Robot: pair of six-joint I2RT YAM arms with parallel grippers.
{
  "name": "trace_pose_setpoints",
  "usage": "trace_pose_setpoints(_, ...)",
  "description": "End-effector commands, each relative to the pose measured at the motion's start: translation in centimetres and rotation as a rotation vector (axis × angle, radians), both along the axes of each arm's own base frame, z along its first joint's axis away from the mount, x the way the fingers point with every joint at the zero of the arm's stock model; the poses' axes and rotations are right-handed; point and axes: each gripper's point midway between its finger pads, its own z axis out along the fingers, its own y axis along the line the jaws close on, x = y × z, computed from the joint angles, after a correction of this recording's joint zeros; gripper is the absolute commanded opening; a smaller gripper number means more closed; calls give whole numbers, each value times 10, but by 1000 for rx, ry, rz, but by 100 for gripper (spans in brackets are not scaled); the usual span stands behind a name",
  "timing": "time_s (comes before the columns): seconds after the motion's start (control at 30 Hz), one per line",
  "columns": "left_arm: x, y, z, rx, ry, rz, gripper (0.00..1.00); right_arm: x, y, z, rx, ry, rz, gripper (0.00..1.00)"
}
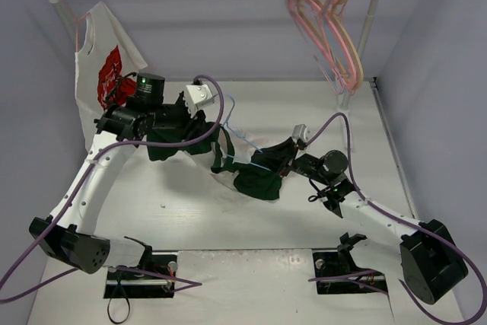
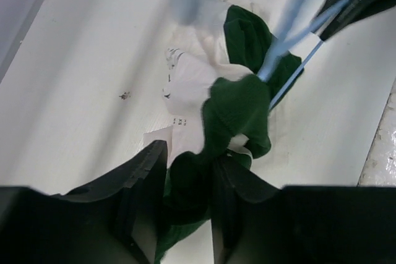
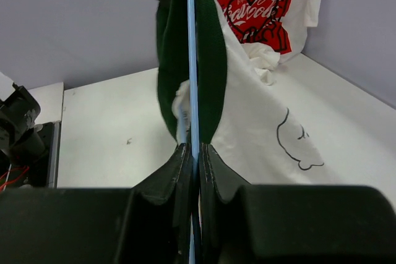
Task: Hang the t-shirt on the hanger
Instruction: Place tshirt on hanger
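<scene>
Mid-surface [image 1: 190,215], the left hand [image 2: 189,171] is closing on the t-shirt's [image 1: 257,182] green cloth and the right hand [image 3: 193,153] clamps the hanger [image 3: 190,60] wire. A red-print shirt [image 1: 103,66] hangs far left and pink hangers [image 1: 335,36] far right, with bare surface nearer.

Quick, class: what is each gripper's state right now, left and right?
Left gripper: partly open, closing on the t-shirt's green fabric.
Right gripper: closed on the hanger, gripping its thin blue wire.

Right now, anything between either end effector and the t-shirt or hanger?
Nothing visible. The left end effector is closing on the t-shirt's green fabric; the right end effector pinches the hanger wire, green fabric flanking it.
</scene>
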Motion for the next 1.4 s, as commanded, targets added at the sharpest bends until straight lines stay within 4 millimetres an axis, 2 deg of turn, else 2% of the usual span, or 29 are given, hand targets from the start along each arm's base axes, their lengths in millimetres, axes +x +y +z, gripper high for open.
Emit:
trace_pose_setpoints(0.0, -12, -6, 14, -48, -54, -74, 27, 1, -5, 77, 121, -235, -18, 0)
trace_pose_setpoints(0.03, -13, -6, 13, -49, -52, -76, 18, 3, -4, 79, 118, -232, -20, 0)
trace_pose_setpoints(0.17, -23, -5, 12, -62, -60, -95, 6, 13, -1, 76, 87, -213, -28, 0)
trace_pose_setpoints(0.3, -31, -5, 5, -81, -62, -104, 0, 27, 2, 73, 67, -172, -53, 1)
trace_pose_setpoints(0.33, -34, -4, 8, -84, -76, -102, 0, 31, 2, 69, 59, -152, -65, 3)
trace_pose_setpoints(0.4, -32, -2, 4, -91, -78, -71, 0, 41, -1, 71, 59, -132, -112, 21)
trace_pose_setpoints(0.43, -26, 2, 2, -82, -84, -27, 0, 45, 0, 64, 34, -103, -121, 29)
trace_pose_setpoints(0.47, -24, 3, 7, -99, -102, 3, 0, 48, 0, 62, 18, -93, -130, 42)
trace_pose_setpoints(0.5, -24, 4, 6, -101, -104, 17, 0, 54, -1, 69, 14, -97, -154, 46)
trace_pose_setpoints(0.57, -20, 8, 6, -111, -107, 68, 0, 66, -5, 62, -26, -59, -212, 52)
trace_pose_setpoints(0.6, -18, 10, 5, -108, -109, 89, 0, 78, -12, 64, -39, -37, -287, 54)
trace_pose_setpoints(0.77, 0, 28, -1, -89, -140, 250, 0, 105, -48, 83, -35, -34, -542, 65)
trace_pose_setpoints(0.87, 15, 42, 0, -97, -158, 388, 0, 109, -54, 88, -48, 10, -589, 65)
trace_pose_setpoints(0.97, 22, 50, 1, -112, -140, 480, 0, 108, -52, 76, -12, 134, -599, 60)
trace_pose_setpoints(1.03, 25, 54, 3, -136, -126, 536, 0, 105, -45, 60, 0, 213, -610, 55)
trace_pose_setpoints(1.07, 27, 56, 2, -140, -121, 559, 0, 102, -39, 53, 17, 257, -610, 53)
trace_pose_setpoints(1.1, 30, 60, 3, -141, -127, 594, 0, 92, -22, 42, 2, 293, -589, 50)
trace_pose_setpoints(1.13, 31, 63, 2, -151, -115, 623, 0, 88, -14, 37, -6, 313, -590, 47)
trace_pose_setpoints(1.17, 32, 65, 0, -152, -109, 648, 0, 89, -13, 30, -4, 344, -640, 45)
trace_pose_setpoints(1.2, 35, 68, -1, -150, -111, 672, 0, 78, 5, 21, -20, 371, -618, 43)
trace_pose_setpoints(1.27, 39, 71, -7, -141, -94, 698, 0, 75, 15, 13, -7, 413, -631, 35)
trace_pose_setpoints(1.33, 40, 73, -12, -125, -79, 708, 0, 66, 33, 1, 12, 484, -610, 30)
trace_pose_setpoints(1.37, 41, 74, -13, -122, -78, 712, 0, 66, 36, -1, 28, 498, -625, 29)
